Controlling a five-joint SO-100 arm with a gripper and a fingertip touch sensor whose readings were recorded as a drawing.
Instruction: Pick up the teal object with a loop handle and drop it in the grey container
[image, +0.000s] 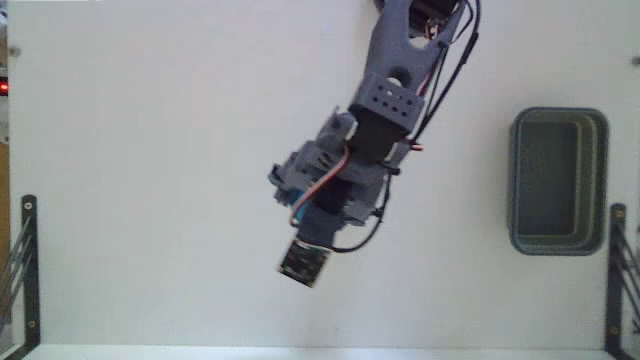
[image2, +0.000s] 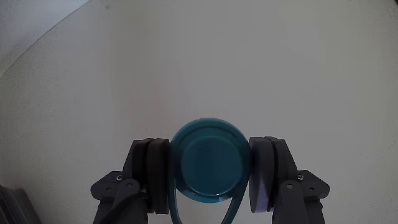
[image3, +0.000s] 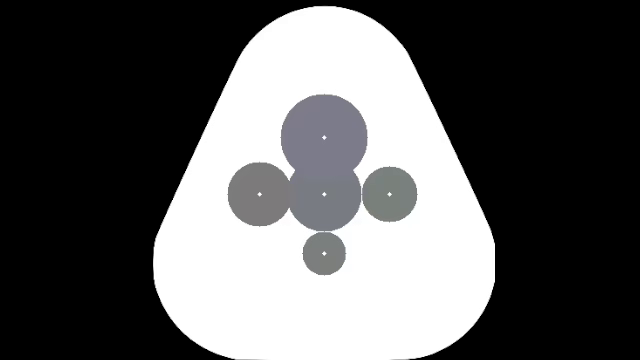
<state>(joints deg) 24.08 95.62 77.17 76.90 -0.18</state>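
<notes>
- Wrist view: gripper (image2: 210, 177) clamps the teal object (image2: 210, 163) from both sides, one dark finger (image2: 158, 174) pressed on its left edge, the other on its right.
- What shows of the teal object there is a round, disc-like face; a thin teal loop (image2: 235, 205) runs down from it toward the bottom edge of the view.
- Behind the held piece in the wrist view there's only plain white desk (image2: 199, 62); whether the object touches the surface or is lifted off it, I cannot tell.
- Fixed view: arm (image: 395, 90) comes in from the top edge and reaches down-left to roughly mid-desk. The wrist end (image: 305, 262) is the lowest point; only a sliver of teal (image: 303, 194) peeks out near the arm's left side, and the gripper itself is hidden under the arm body.
- Grey container (image: 558, 180) sits near the right edge of the fixed view, well apart from the arm's tip, long axis vertical in that view, dark inside.
- Black brackets at the lower left (image: 26, 265) and lower right (image: 616, 270) corners of the desk.
</notes>
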